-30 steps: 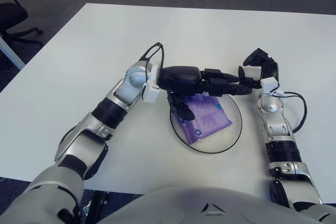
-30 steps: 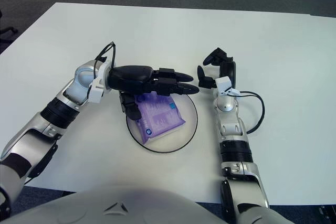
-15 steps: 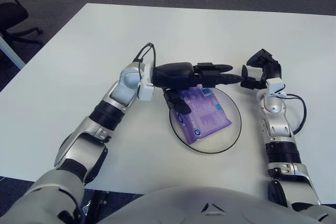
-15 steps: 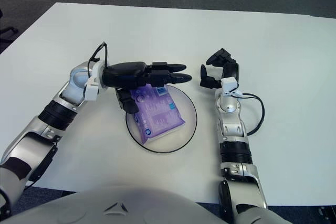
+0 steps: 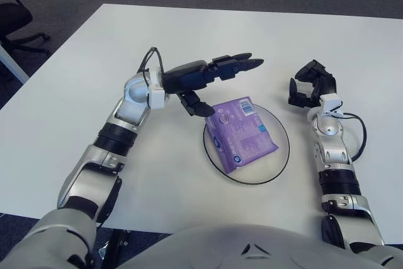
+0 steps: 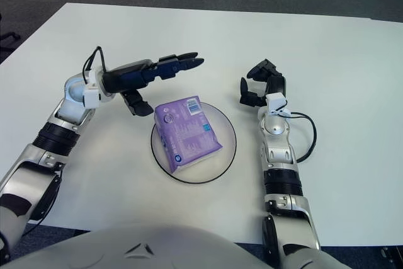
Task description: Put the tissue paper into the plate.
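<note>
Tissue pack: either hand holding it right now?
No. The tissue pack lies in the plate; left hand is open beside it, right hand holds nothing.

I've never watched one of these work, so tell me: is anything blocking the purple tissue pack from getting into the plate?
Nothing visible does. The tissue pack already lies in the plate, and the open left hand is beyond its left edge.
</note>
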Controlling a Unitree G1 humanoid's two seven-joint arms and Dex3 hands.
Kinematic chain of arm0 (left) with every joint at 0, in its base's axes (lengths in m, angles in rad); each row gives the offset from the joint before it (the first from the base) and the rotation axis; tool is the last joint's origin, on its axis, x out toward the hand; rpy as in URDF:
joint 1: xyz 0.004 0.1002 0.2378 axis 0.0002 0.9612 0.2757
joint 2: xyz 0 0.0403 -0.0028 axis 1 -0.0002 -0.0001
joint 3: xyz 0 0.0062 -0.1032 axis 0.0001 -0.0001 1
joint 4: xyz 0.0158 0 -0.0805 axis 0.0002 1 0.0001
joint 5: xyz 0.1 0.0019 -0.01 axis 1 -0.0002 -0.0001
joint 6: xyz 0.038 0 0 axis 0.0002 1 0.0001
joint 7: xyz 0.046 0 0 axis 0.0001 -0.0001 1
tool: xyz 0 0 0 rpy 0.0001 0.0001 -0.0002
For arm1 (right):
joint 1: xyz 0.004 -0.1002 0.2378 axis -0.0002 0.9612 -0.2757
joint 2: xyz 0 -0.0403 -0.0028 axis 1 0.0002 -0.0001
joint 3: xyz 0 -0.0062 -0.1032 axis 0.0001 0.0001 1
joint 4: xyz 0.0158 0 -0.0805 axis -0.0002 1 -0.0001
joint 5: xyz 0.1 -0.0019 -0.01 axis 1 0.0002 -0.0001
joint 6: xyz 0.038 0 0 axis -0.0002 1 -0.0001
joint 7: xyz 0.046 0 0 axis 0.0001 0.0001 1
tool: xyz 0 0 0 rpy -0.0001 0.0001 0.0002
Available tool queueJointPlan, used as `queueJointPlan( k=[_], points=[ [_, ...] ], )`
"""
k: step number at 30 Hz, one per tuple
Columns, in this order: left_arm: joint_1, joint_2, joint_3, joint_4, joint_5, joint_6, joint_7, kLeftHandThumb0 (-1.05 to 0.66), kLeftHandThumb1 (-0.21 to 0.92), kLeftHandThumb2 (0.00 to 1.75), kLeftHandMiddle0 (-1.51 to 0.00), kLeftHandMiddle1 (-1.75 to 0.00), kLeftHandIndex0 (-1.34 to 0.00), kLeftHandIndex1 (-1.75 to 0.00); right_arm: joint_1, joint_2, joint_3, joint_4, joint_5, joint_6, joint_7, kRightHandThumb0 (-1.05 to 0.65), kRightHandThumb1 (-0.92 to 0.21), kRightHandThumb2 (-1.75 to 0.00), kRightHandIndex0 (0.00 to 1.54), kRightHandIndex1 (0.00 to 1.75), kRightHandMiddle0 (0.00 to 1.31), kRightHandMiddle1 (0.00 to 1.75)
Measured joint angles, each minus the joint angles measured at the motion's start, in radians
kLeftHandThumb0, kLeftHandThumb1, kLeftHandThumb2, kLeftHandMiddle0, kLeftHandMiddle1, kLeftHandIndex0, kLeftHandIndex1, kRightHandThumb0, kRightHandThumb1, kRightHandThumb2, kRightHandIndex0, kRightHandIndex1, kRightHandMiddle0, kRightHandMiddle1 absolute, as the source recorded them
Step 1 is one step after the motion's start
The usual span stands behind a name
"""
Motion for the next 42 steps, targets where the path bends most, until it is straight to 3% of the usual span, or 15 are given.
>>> queueJointPlan(
  k=[9,16,19,23,26,30,38,42],
  points=[
    [-0.034,0.002,0.054,0.119,-0.106,-0.059,-0.075,-1.05,0.92,0.98,-0.01,0.0,-0.02,-0.02,-0.002,-0.003,0.01,0.001,-0.038,-0.025,-0.037,-0.48,-0.31,-1.32,1.23,1.75,0.62,1.75],
    [-0.024,-0.051,0.122,0.173,-0.232,-0.105,-0.084,-1.05,0.92,1.0,-0.07,-0.03,0.0,-0.11,-0.002,-0.004,0.011,0.002,-0.034,-0.034,-0.028,-0.48,-0.31,-1.33,1.22,1.75,0.62,1.75],
    [0.021,-0.07,0.149,0.139,-0.196,-0.104,-0.022,-1.05,0.92,1.0,-0.12,-0.05,0.0,-0.2,-0.003,-0.004,0.011,0.002,-0.033,-0.036,-0.024,-0.48,-0.31,-1.33,1.22,1.75,0.62,1.75],
    [0.089,-0.095,0.194,0.098,-0.044,-0.059,0.135,-1.05,0.92,0.99,-0.16,-0.07,0.0,-0.28,-0.004,-0.004,0.01,0.002,-0.032,-0.037,-0.023,-0.48,-0.31,-1.32,1.23,1.75,0.62,1.75],
    [0.086,-0.098,0.214,0.167,0.01,-0.041,0.196,-1.05,0.92,0.96,-0.19,-0.09,0.0,-0.32,-0.002,-0.003,0.011,0.002,-0.033,-0.039,-0.023,-0.48,-0.32,-1.31,1.23,1.75,0.61,1.75],
    [0.045,-0.096,0.242,0.295,0.017,0.001,0.229,-1.05,0.92,0.92,-0.23,-0.11,0.0,-0.38,-0.002,-0.003,0.012,0.002,-0.032,-0.042,-0.022,-0.48,-0.33,-1.3,1.21,1.75,0.6,1.75],
    [0.053,-0.124,0.258,0.304,-0.066,0.037,0.213,-1.05,0.92,0.94,-0.38,-0.22,0.0,-0.61,-0.004,-0.005,0.007,0.008,-0.02,-0.055,-0.005,-0.47,-0.34,-1.29,1.21,1.75,0.6,1.75],
    [0.064,-0.142,0.265,0.31,-0.075,0.06,0.217,-1.05,0.92,0.98,-0.4,-0.53,0.0,-0.85,-0.004,-0.006,0.006,0.008,-0.02,-0.055,-0.004,-0.47,-0.34,-1.29,1.21,1.75,0.6,1.75]
  ],
)
